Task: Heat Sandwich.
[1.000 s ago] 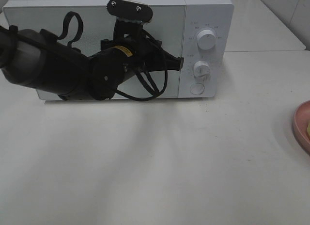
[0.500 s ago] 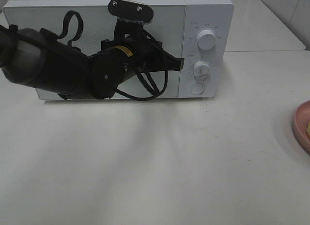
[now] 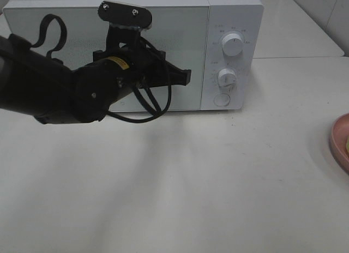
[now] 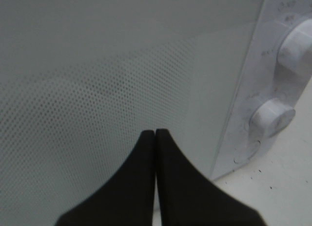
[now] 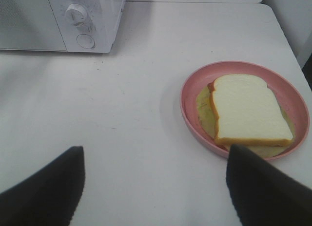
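the left gripper (image 4: 155,138) is clenched, its two black fingers (image 4: 141,167) pressed flat together with nothing between them. their tips hang in front of the microwave's (image 3: 136,13) door (image 3: 185,46), pointing at its right part, just short of the seam where the control panel starts. compared with a second ago the whole left arm (image 3: 49,89) has pulled back toward the left of the high view: the fingertips were over the door's right edge beside the lower knob (image 3: 226,77), and now they sit clear of it, well inside the door glass. the door looks closed and flush, so whatever that approach was for, it has not opened anything i can see; i'd judge the arm is either resetting for another try at the door or backing off after a missed one. the round button (image 3: 221,99) under the knobs sits untouched.

the right gripper (image 5: 153,182) is spread wide and empty, its fingers (image 5: 48,187) framing bare table (image 5: 126,109). it has not moved in the last second. just ahead of it, the sandwich (image 5: 246,111) lies on the pink plate (image 5: 187,99), white bread on top with yellow filling showing under it, well off to the right of the microwave. in the high view only the plate's rim shows at the right edge.

so the task is at its start: door shut, sandwich on the plate, the right arm waiting on the left.
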`<state>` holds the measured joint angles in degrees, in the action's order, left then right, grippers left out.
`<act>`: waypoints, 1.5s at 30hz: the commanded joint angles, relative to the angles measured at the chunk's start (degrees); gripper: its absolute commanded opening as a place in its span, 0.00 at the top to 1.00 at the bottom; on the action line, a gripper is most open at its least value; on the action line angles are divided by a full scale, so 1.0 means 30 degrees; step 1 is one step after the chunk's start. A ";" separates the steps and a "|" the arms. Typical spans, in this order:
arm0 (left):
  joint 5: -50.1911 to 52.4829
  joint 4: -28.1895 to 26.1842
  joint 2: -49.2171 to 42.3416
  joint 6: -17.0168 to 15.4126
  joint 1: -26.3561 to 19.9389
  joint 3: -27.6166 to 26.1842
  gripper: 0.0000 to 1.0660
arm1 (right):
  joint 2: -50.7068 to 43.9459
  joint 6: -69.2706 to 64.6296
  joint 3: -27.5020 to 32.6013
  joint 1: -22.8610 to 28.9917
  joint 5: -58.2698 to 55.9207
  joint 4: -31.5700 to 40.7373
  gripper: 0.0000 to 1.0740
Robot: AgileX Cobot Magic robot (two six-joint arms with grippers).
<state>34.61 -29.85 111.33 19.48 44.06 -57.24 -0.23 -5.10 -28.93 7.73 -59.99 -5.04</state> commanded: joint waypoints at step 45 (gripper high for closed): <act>-2.5974 0.2330 -0.9206 -0.0344 -0.9931 0.2330 0.05 | -0.0516 0.0076 0.0000 -0.0134 0.0191 -0.0115 0.29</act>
<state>-42.11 -22.92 84.40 18.74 14.61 -50.48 -0.23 -5.10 -28.93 7.73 -59.99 -5.04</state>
